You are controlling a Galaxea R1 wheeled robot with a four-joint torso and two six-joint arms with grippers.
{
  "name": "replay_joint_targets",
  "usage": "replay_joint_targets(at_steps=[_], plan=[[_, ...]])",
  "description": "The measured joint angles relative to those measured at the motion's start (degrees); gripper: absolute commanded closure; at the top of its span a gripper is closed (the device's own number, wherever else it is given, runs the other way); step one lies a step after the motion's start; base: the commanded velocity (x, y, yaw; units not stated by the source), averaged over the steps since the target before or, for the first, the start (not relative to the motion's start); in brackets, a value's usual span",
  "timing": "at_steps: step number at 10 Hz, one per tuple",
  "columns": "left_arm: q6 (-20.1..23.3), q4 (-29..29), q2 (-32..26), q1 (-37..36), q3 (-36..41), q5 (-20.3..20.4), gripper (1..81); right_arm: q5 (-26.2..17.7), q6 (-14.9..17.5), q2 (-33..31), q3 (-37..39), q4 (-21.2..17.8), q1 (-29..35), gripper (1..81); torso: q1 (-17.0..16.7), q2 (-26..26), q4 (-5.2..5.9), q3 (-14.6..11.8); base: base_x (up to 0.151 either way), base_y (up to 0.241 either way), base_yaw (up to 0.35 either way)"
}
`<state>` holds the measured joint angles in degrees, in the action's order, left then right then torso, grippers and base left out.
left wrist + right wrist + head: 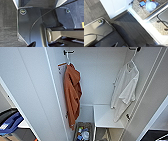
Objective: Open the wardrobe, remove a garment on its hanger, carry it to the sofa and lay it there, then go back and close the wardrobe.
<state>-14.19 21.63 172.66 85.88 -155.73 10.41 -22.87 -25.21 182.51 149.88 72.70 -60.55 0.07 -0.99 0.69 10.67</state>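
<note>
Tall white wardrobe (32, 92) stands open | limp white short-sleeved garment (125, 89) upper right, hung by thin white hanger (131, 60), seemingly for reach | rust-orange garment (72, 94) upper centre | pincer states: cannot tell

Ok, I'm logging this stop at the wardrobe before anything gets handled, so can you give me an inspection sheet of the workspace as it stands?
Surface: dark grey carpet floor in front of the wardrobe; white shelf inside it.
Job's things: wardrobe stands open; white garment hangs on its hanger at the right.
Clutter: rust-orange garment hangs at the left; woven basket with a white bowl and small items at the bottom.
Hands: fingers cannot be made out.
Cables: thin dark cable over the left wrist plate.
Surroundings: blue and black items at the far left.
</note>
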Motion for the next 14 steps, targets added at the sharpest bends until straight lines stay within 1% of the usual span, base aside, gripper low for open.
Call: replay_joint_targets(at_steps=[2, 3, 4, 5, 6, 7, 8, 9, 10, 11, 12, 13, 14], plan=[[0.0, 0.0, 0.0, 0.0, 0.0, 0.0, 1.0, -10.3, 0.1, -1.7, 1.0, 1.7, 4.0, 1.0, 0.0, 0.0, 0.00, 0.0, 0.000, 0.000, 0.000], [0.0, 0.0, 0.0, 0.0, 0.0, 0.0, 1.0, -13.1, -0.2, -1.4, 1.0, 2.0, 5.7, 1.0, 0.0, 0.0, 0.00, 0.0, 0.000, 0.000, 0.000], [0.1, 0.0, 0.1, 0.0, 0.0, 0.0, 1.0, -15.0, -2.0, -0.8, 1.2, 2.2, 6.7, 1.0, 0.0, 0.0, 0.00, 0.0, 0.000, 0.000, 0.000], [0.2, 0.0, 0.1, 0.0, 0.0, 0.0, 1.0, -16.8, -6.1, -0.6, 2.3, 2.4, 6.9, 1.0, 0.0, 0.0, 0.00, 0.0, 0.000, 0.000, 0.000], [0.2, 0.0, 0.2, 0.0, 0.0, 0.0, 1.0, -18.6, -11.1, -0.6, 4.3, 2.4, 6.4, 1.0, 0.0, 0.0, 0.00, 0.0, 0.000, 0.000, 0.000], [0.2, 0.0, 0.2, 0.0, 0.0, 0.0, 1.0, -19.0, -14.3, -1.2, 5.7, 2.8, 5.8, 1.0, 0.0, 0.0, 0.00, 0.0, 0.000, 0.000, 0.000], [0.2, 0.1, 0.3, 0.0, 0.0, 0.0, 1.0, -20.0, -21.9, -1.0, 7.0, 3.0, 5.2, 1.0, 0.0, 0.0, 0.00, 0.0, 0.000, 0.000, 0.000], [0.3, 0.1, 0.3, 0.0, 0.0, 0.0, 1.0, -20.7, -28.0, -0.9, 8.8, 2.6, 3.8, 1.0, 0.0, 0.0, 0.00, 0.0, 0.000, 0.000, 0.000], [0.3, 0.5, 0.5, 0.0, 0.0, 0.0, 1.0, -20.9, -30.9, -0.8, 9.8, 2.0, 1.9, 1.0, 0.0, 0.0, 0.00, 0.0, 0.000, 0.000, 0.000], [0.3, 0.7, 0.5, 0.0, 0.0, 0.0, 1.0, -21.2, -31.9, -1.6, 9.9, 0.1, 0.4, 1.0, 0.0, 0.0, 0.00, 0.0, 0.000, 0.000, 0.000], [0.4, 0.8, 0.5, 0.1, 0.0, 0.0, 1.0, -20.8, -32.3, -2.7, 9.8, -0.7, -0.2, 1.0, 0.0, 0.0, 0.00, 0.0, 0.000, 0.000, 0.000], [0.4, 0.8, 0.5, 0.1, 0.0, 0.0, 1.0, -19.4, -32.5, -4.3, 9.2, -1.1, -0.5, 1.0, 0.0, 0.0, 0.00, 0.0, 0.000, 0.000, 0.000], [0.4, 0.9, 0.5, 0.1, 0.0, 0.0, 1.0, -16.0, -32.7, -5.3, 8.1, -1.8, -0.9, 1.0, 0.0, 0.0, 0.00, 0.0, 0.000, 0.000, 0.000]])
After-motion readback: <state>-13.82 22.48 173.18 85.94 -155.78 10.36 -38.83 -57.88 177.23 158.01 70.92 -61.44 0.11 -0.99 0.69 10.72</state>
